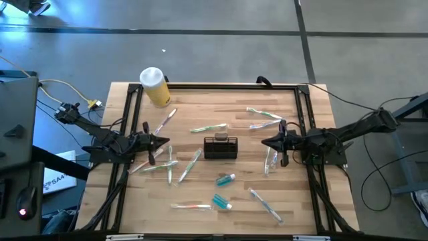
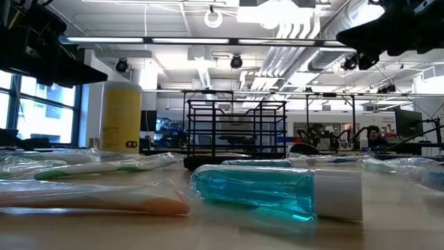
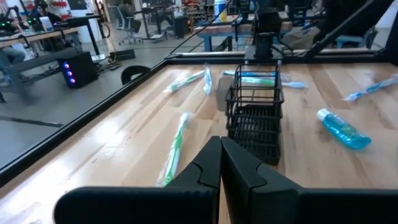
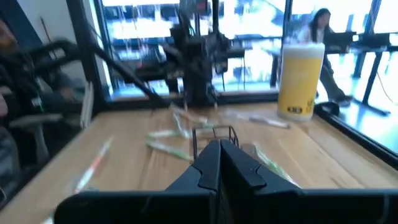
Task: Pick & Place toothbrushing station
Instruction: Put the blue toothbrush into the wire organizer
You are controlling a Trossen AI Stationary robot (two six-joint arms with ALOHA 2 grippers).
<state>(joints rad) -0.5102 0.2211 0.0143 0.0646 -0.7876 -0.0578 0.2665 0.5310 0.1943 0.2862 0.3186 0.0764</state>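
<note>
The toothbrushing station, a small black slatted caddy point(image 1: 221, 147), stands upright on its base at the middle of the wooden table point(image 1: 200, 114), also in the low view point(image 2: 236, 128) and the left wrist view point(image 3: 255, 121). My left gripper point(image 1: 166, 141) hovers shut at the table's left side, pointing level toward the caddy point(image 3: 221, 163). My right gripper point(image 1: 264, 142) hovers shut at the right side, also pointing at it point(image 4: 219, 163). Neither touches anything.
Several wrapped toothbrushes lie scattered around the caddy, such as a green one point(image 3: 175, 148) and one by the near edge point(image 1: 266, 204). Two blue bottles point(image 1: 225, 179) point(image 1: 221, 201) lie toward the near edge. A yellow jar with a white lid point(image 1: 155, 86) stands at the far left corner.
</note>
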